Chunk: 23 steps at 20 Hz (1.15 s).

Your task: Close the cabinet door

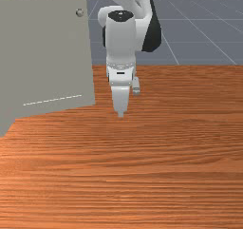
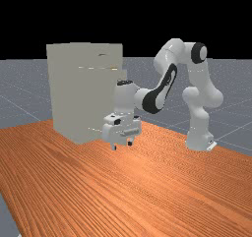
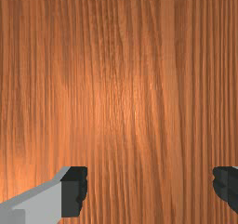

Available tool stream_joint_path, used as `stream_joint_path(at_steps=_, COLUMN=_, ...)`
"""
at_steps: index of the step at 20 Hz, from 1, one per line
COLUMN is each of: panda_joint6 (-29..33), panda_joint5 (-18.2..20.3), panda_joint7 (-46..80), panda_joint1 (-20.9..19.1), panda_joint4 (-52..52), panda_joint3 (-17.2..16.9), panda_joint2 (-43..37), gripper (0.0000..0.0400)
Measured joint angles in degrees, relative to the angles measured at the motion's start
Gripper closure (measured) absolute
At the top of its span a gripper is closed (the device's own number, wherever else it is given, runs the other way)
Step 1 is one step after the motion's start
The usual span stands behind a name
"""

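Fingers (image 3: 73, 191) apart, empty. Cabinet door (image 1: 47, 52): probably rigid, light-swinging; push flat beside knob (image 1: 79, 13), if knob it is.

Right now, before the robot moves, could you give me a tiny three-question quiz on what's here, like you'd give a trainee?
1. Multiple choice: How does the gripper stand?
a) shut on a cup
b) shut on a spoon
c) open, holding nothing

2. True or false: In the front view, the round knob is to the left of the gripper.

3. Fill in the blank: In the far view, the pale cabinet stands on an orange-brown wooden ____.

Key: 1: c; 2: true; 3: table
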Motion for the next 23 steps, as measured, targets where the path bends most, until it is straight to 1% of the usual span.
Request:
stream_joint_path(at_steps=1, panda_joint6=-0.7, panda_joint5=-0.97, panda_joint7=0.45, panda_joint1=0.21, panda_joint4=-0.29, panda_joint3=-0.59, panda_joint2=-0.05, gripper=0.0151)
stream_joint_path(at_steps=2, panda_joint6=-1.5, panda_joint5=-1.49, panda_joint7=1.84, panda_joint1=0.26, panda_joint4=-0.72, panda_joint3=-1.31, panda_joint2=-0.16, gripper=0.0092)
stream_joint_path(at_steps=3, panda_joint6=-2.03, panda_joint5=-1.77, panda_joint7=2.66, panda_joint1=0.16, panda_joint4=-0.96, panda_joint3=-1.8, panda_joint2=-0.28, gripper=0.0056)
stream_joint_path(at_steps=4, panda_joint6=-2.35, panda_joint5=-1.94, panda_joint7=3.14, panda_joint1=0.06, panda_joint4=-1.08, panda_joint3=-2.11, panda_joint2=-0.38, gripper=0.0034)
stream_joint_path(at_steps=5, panda_joint6=-2.54, panda_joint5=-2.04, panda_joint7=3.43, panda_joint1=0.0, panda_joint4=-1.14, panda_joint3=-2.28, panda_joint2=-0.47, gripper=0.002)
stream_joint_path(at_steps=6, panda_joint6=-9.65, panda_joint5=-3.15, panda_joint7=11.86, panda_joint1=0.12, panda_joint4=-7.18, panda_joint3=-3.88, panda_joint2=-7.26, gripper=0.0168)
stream_joint_path(at_steps=7, panda_joint6=-16.27, panda_joint5=-3.33, panda_joint7=20.41, panda_joint1=-0.41, panda_joint4=-9.02, panda_joint3=-5.4, panda_joint2=-14.36, gripper=0.0258)
stream_joint_path(at_steps=8, panda_joint6=-20.8, panda_joint5=-3.05, panda_joint7=29.56, panda_joint1=-0.1, panda_joint4=-9.42, panda_joint3=-6.13, panda_joint2=-18.65, gripper=0.0313)
stream_joint_path(at_steps=9, panda_joint6=-23.79, panda_joint5=-2.49, panda_joint7=38.72, panda_joint1=0.24, panda_joint4=-9.44, panda_joint3=-6.68, panda_joint2=-21.02, gripper=0.0347)
stream_joint_path(at_steps=10, panda_joint6=-25.87, panda_joint5=-1.83, panda_joint7=46.87, panda_joint1=0.72, panda_joint4=-9.52, panda_joint3=-7.42, panda_joint2=-22.13, gripper=0.0368)
stream_joint_path(at_steps=11, panda_joint6=-27.4, panda_joint5=-0.94, panda_joint7=54.91, panda_joint1=1.31, panda_joint4=-9.56, panda_joint3=-8.12, panda_joint2=-22.46, gripper=0.038)
stream_joint_path(at_steps=13, panda_joint6=-28.95, panda_joint5=1.29, panda_joint7=70.26, panda_joint1=2.27, panda_joint4=-9.2, panda_joint3=-9.73, panda_joint2=-22.64, gripper=0.0393)
stream_joint_path(at_steps=15, panda_joint6=-29.35, panda_joint5=2.51, panda_joint7=78.0, panda_joint1=2.62, panda_joint4=-9.04, panda_joint3=-12.11, panda_joint2=-22.85, gripper=0.0397)
stream_joint_path(at_steps=17, panda_joint6=-29.05, panda_joint5=2.37, panda_joint7=80.75, panda_joint1=3.93, panda_joint4=-8.71, panda_joint3=-15.09, panda_joint2=-22.94, gripper=0.0399)
stream_joint_path(at_steps=18, panda_joint6=-28.69, panda_joint5=2.24, panda_joint7=81.11, panda_joint1=3.49, panda_joint4=-8.35, panda_joint3=-17.36, panda_joint2=-22.7, gripper=0.0399)
stream_joint_path(at_steps=21, panda_joint6=-27.62, panda_joint5=1.76, panda_joint7=79.89, panda_joint1=-0.49, panda_joint4=-7.24, panda_joint3=-24.83, panda_joint2=-21.07, gripper=0.04)
stream_joint_path(at_steps=23, panda_joint6=-27.13, panda_joint5=1.42, panda_joint7=78.54, panda_joint1=-1.42, panda_joint4=-6.36, panda_joint3=-28.36, panda_joint2=-20.03, gripper=0.04)
